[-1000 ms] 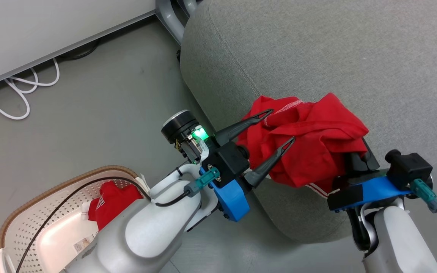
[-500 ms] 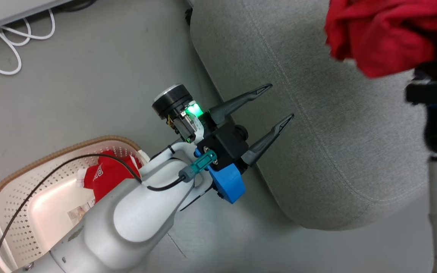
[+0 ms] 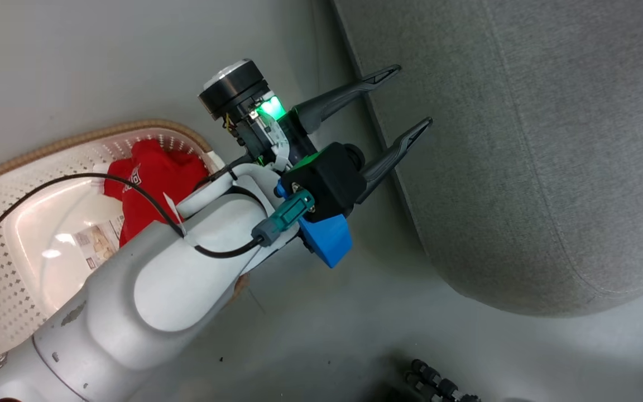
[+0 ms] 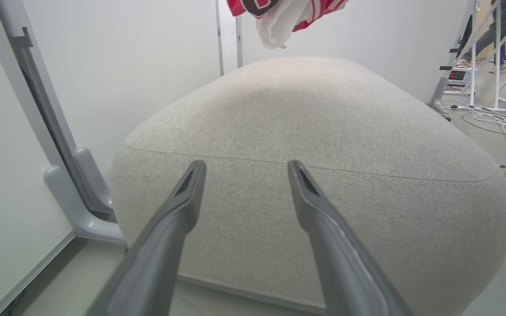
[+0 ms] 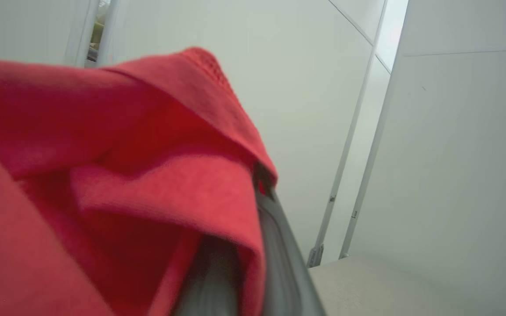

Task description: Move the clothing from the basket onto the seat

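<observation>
Dark tapered fingers of the left gripper [image 3: 402, 100] stand spread wide with nothing between them. Their tips sit just short of the rounded grey side of the seat [image 3: 522, 145] and point at the seam line below its top, touching nothing. Behind them a black wrist block carries a blue mount [image 3: 327, 243] and a lit green lamp [image 3: 268, 106]. It joins the pale left forearm [image 3: 187, 279], which rises from the lower left corner of the head view and slants toward the seat, a black cable [image 3: 132, 187] looping along it. Partly under that forearm, on the grey floor [image 3: 327, 335] and apart from the seat, lies the basket [image 3: 31, 162], cream and perforated with a brown rim. It holds one red garment [image 3: 148, 178] with white lettering, bunched against the wall nearest the seat, and a paper label [image 3: 98, 243] shows on its bare bottom. In the right wrist view the second red garment [image 5: 103, 153] swamps the right gripper [image 5: 244, 228]. One dark finger [image 5: 279, 259] shows at the edge of a fold and a blurred grey shape lies close beside it under the cloth, so the fingers look drawn narrow on a pinch of fabric. The left wrist view shows this garment's red and white hem hanging in the air above the far part of the seat's top, clear of the cushion. Beyond the seat stand white wall panels [image 4: 125, 66], to its right white cables [image 4: 494, 118] trail over the floor, and farther off are a person's legs [image 4: 492, 30].
</observation>
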